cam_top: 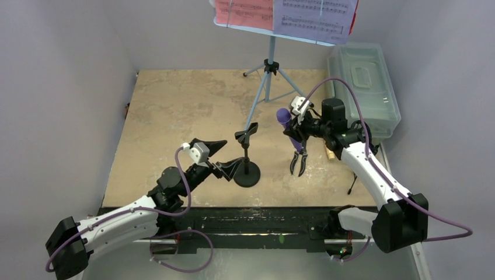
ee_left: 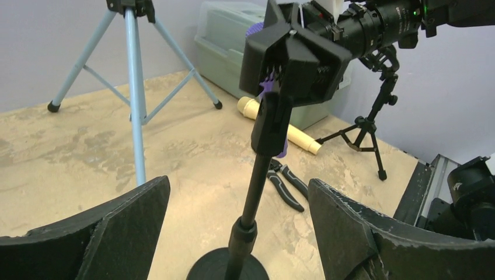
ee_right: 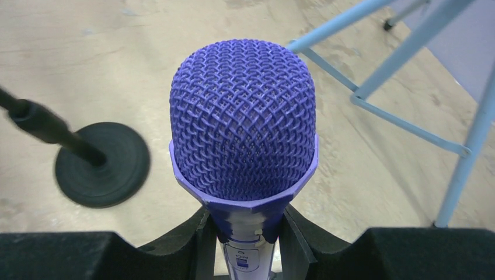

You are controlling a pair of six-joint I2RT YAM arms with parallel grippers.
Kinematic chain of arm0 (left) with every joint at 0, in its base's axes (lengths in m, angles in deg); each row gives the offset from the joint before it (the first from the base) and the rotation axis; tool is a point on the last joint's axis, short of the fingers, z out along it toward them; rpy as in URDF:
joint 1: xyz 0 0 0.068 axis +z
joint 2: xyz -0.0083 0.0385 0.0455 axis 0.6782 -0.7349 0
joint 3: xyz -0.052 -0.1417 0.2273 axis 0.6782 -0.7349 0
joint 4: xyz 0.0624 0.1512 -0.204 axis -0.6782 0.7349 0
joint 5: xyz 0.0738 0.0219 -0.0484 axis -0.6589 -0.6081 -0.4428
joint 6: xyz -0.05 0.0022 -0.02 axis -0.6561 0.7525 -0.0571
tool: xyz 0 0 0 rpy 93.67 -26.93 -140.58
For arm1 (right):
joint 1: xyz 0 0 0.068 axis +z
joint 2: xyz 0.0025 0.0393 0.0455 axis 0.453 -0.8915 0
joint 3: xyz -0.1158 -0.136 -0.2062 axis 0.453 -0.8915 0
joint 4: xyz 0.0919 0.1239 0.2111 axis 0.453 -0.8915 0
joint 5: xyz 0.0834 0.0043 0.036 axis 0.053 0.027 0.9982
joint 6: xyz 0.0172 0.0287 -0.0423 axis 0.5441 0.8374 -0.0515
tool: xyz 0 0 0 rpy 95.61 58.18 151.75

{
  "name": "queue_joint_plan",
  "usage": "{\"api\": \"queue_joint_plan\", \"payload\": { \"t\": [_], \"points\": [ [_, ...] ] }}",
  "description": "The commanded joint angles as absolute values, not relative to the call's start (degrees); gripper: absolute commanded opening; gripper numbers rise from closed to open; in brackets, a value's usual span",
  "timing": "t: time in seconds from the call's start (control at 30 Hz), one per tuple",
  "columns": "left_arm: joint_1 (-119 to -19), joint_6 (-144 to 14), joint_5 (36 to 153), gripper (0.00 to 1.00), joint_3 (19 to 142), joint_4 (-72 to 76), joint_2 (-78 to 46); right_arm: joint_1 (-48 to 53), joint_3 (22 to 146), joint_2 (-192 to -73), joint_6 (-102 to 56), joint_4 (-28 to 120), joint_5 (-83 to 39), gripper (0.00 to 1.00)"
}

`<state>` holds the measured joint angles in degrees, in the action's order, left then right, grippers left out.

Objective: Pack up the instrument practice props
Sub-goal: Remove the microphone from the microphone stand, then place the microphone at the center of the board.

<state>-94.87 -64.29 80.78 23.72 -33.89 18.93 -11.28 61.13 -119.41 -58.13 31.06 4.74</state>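
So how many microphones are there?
2. The purple microphone is held in the right claw. The cream microphone lies on the table beside the plastic box. Any inside the box would be hidden.

your left arm (cam_top: 117, 219) lies low, running from its base at the bottom left up and right, with the elbow folded and the wrist raised. the left gripper (cam_top: 232, 150) points right. its jaws are spread wide and nothing is pinched between the fingers (ee_left: 117, 233). your right arm (cam_top: 373, 175) climbs from its base at the bottom right, forearm leaning up-left, wrist bent so the right gripper (cam_top: 299, 127) faces left. its jaws are partly closed and clamped on the handle of the purple microphone (ee_right: 243, 116). the mic head sticks out past the fingers (ee_right: 192, 239).
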Motion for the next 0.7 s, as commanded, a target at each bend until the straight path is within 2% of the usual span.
{"api": "queue_joint_plan", "payload": {
  "t": [0.0, 0.27, 0.53, 0.67],
  "points": [
    [-95.0, -65.98, 78.33, 0.88, 22.42, -32.58, 21.32, -12.53, 59.55, -120.69, -55.06, 37.6, -4.21, 0.0],
    [-94.97, -66.08, 75.59, 0.9, 21.57, -29.13, 23.59, -13.68, 57.61, -124.35, -48.96, 42.99, -15.25, 0.0],
    [-94.93, -65.99, 74.76, 0.91, 21.29, -28.26, 23.69, -14.2, 61.66, -131.69, -47.46, 38.94, -25.76, 0.02],
    [-94.92, -65.79, 74.51, 0.91, 21.3, -27.83, 23.98, -14.22, 61.99, -134.84, -47.43, 40.19, -30.18, 0.08]
  ]
}}
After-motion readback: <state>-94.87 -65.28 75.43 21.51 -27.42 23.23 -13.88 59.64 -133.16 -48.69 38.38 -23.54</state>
